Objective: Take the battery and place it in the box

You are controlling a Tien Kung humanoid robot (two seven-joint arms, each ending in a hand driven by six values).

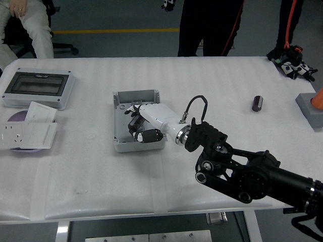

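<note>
Reaching over the box (122, 100), the right hand (142, 121) sat inside it, fingers curled down at a battery; whether they clamped it, I could not tell. Another battery (258, 103) lay well off behind the wrist, untouched on the table (91, 171). Left arm unseen.

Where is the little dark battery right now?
In the head view, the battery is in the box, at the right hand's fingers.
</note>
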